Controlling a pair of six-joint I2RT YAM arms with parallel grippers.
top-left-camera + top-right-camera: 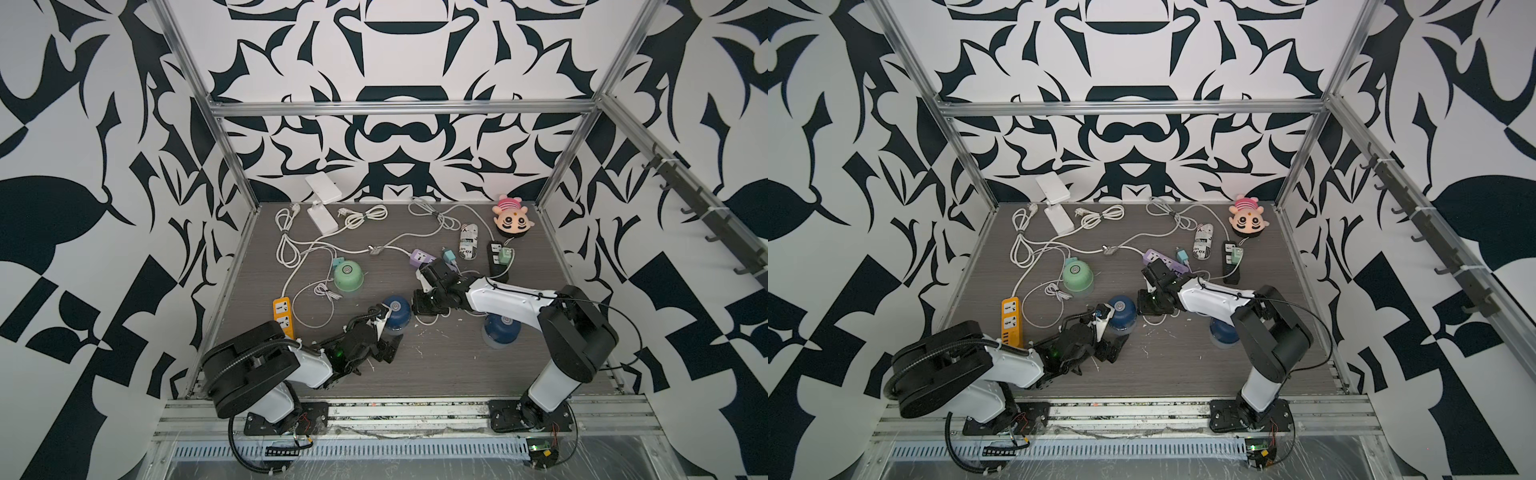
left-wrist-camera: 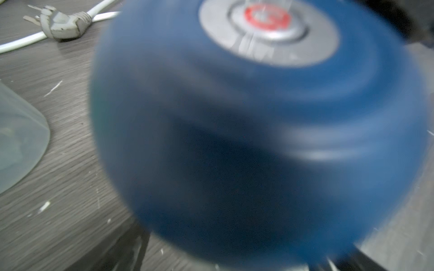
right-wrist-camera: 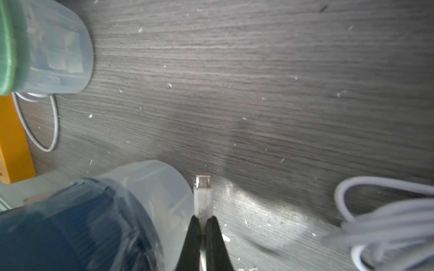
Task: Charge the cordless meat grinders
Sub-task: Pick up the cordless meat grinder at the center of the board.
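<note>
At your far left, the orange power strip (image 1: 283, 318) lies at the edge of the table (image 1: 436, 365). A small coil of white cable (image 1: 327, 291) sits between it and the mint green grinder (image 1: 348, 276), which stands upright and well apart from both arms.

Next comes the left gripper (image 1: 385, 328), its fingers spread wide on either side of the navy grinder (image 1: 397, 313). The left wrist view is filled by that blurred blue dome (image 2: 234, 129), so you cannot tell whether the fingers actually touch it.

Just beside it on the right is the right gripper (image 3: 203, 220), its fingers pressed together and pinching a white USB plug (image 3: 203, 194). The metal tip points out past the grinder's clear bowl (image 3: 150, 187) without touching it. A loose bundle of cord (image 3: 387, 223) lies on the table near that gripper.

Further right, the second navy grinder (image 1: 500, 328) stands partly hidden under the right forearm (image 1: 507, 297), which blocks your look at its far side.

Behind the arm, the black power strip (image 1: 496, 259) carries a mint charger block, and another block lies loose beside the purple power strip. The pink plush toy (image 1: 513, 220) sits at the back right corner.
</note>
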